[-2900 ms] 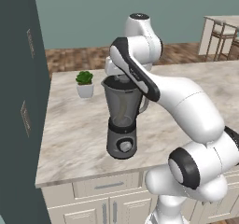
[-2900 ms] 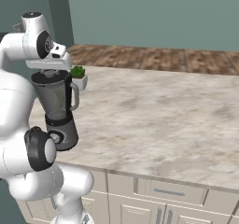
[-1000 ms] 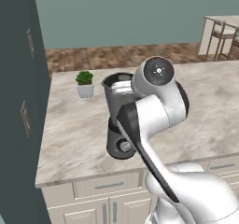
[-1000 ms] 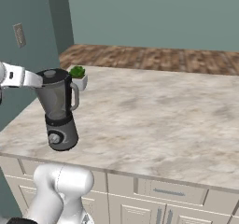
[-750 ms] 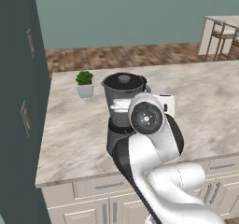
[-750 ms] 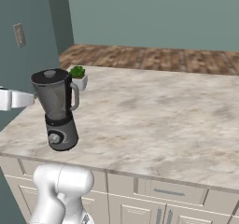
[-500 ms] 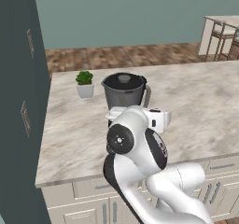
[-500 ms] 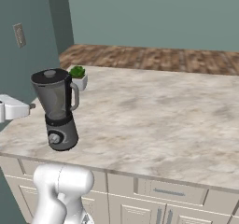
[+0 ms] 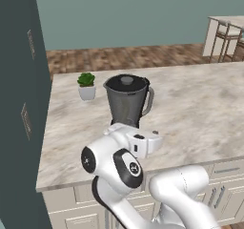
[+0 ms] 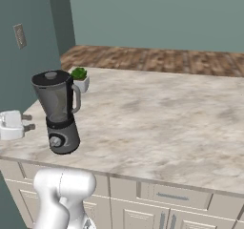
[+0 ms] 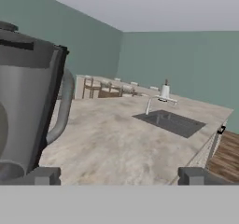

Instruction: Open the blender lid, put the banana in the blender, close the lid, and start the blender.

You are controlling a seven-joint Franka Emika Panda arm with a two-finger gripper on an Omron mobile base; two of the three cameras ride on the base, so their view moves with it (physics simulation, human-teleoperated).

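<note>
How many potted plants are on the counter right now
1. A small white potted plant stands at the counter's far left end, just behind and left of the blender. The arm blocks part of the near counter, so something there could be hidden.

Both base views look forward and down over the beige marble counter (image 9: 200,109), sharing the tall grey translucent blender (image 9: 127,99) from 7 and 5 o'clock. The hand view sits close beside its jar, level along the countertop.
</note>
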